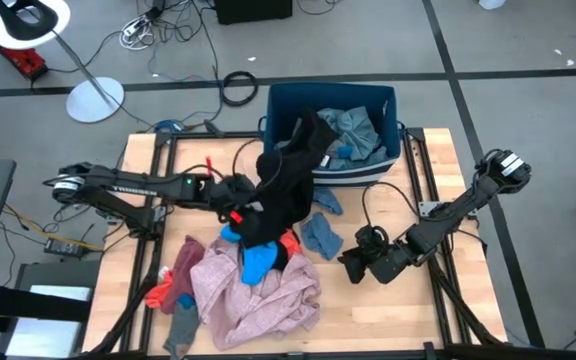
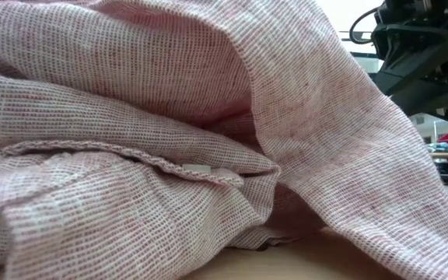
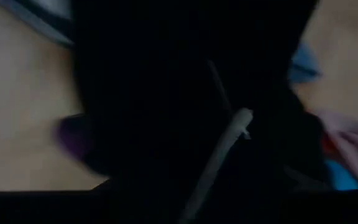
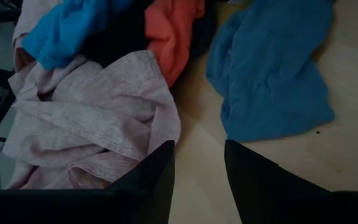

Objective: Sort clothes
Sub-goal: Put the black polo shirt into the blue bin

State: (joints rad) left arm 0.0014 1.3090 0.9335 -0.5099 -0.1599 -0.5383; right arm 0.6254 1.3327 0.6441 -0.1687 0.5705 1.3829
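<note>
A: Why does the wooden surface (image 1: 408, 320) carry a heap on one side and a dark blue plastic bin (image 1: 278, 105) at the far edge?

B: I'd say the bin takes one sort; teal-grey fabric (image 1: 358, 128) already lies in it, while the crumpled pink woven garment (image 1: 253, 290) waits near the front.

A: And the long black garment (image 1: 286, 175)?

B: It hangs stretched between the heap and the bin rim. The left hand (image 1: 230, 192) is up against it; its wrist camera sees mostly black cloth. The grip itself is hidden, so I cannot tell.

A: The right hand (image 4: 199, 163)?

B: Partly open, empty, low over the surface to the right of the pink garment and a small blue cloth (image 4: 272, 68), probably its next pick.
</note>
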